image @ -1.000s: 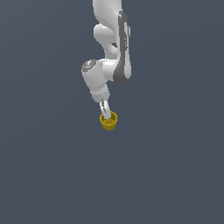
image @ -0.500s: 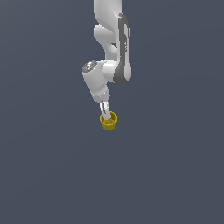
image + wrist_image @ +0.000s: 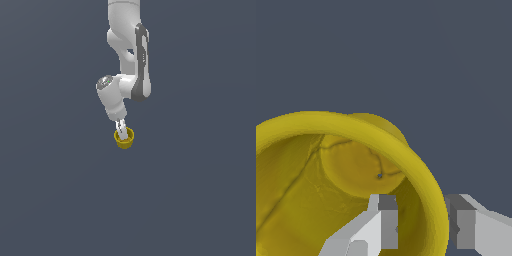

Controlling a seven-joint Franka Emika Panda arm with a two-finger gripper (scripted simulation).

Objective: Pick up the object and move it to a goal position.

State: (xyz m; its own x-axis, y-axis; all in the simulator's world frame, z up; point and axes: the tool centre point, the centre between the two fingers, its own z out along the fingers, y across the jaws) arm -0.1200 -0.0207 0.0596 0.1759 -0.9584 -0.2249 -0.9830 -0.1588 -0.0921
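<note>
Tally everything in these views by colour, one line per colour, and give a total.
Yellow: 1, the cup, its wall between the fingers, one inside and one outside.
White and grey: 1, the robot arm with its gripper.
Total: 2

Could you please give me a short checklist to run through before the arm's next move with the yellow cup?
1. Hand straddles the wall of the yellow cup, one finger inside, one outside: ok.
2. Fingers pressed firmly on the wall: cannot tell.
3. Cup upright, rim up: ok.
4. Cup lifted off any surface: cannot tell, the background is uniform.
5. Goal position visible: not ok, no marker shows.
6. Obstacles near the cup: ok, none seen.
</note>
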